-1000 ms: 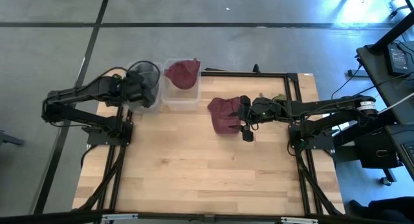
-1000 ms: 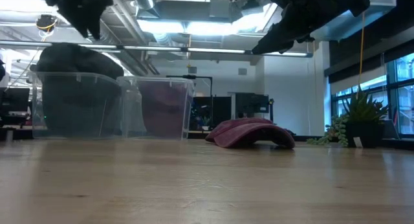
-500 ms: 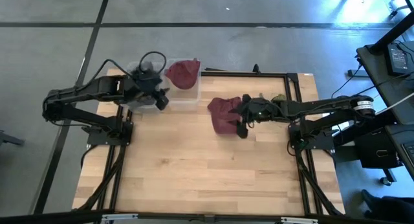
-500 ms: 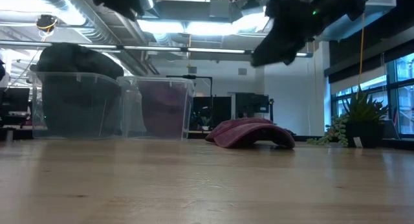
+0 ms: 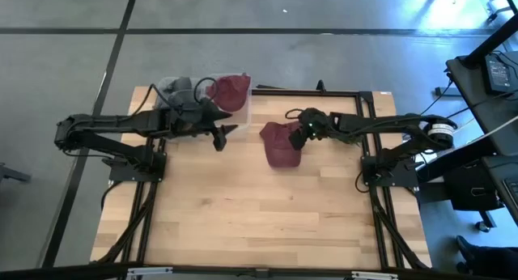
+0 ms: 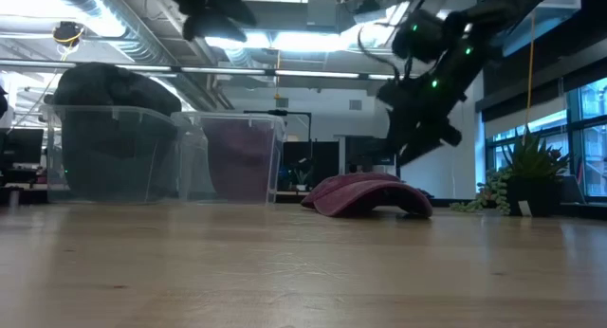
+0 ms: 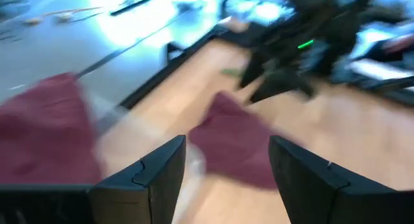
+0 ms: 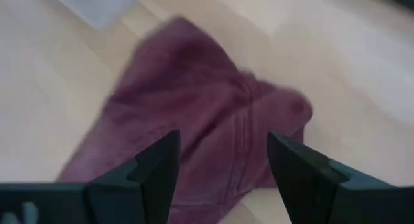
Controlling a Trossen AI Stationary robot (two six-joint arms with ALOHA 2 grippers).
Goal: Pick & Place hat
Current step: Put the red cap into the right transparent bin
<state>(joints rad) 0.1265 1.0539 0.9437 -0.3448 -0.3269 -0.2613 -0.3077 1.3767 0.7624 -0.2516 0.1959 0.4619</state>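
High view: hat beside right hand

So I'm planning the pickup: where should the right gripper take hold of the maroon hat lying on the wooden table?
Probably from above, pinching the raised fabric of the maroon hat. It lies flattened on the wooden table, though the brim's edge arches up off the surface. The right gripper hangs open over it.

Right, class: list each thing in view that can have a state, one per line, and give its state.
Maroon hat on table: lying flat, not gripped.
Maroon hat in bin: inside the clear bin.
Dark hat: inside the other clear bin.
Left tool: open, empty, raised.
Right tool: open, empty, above the table hat.
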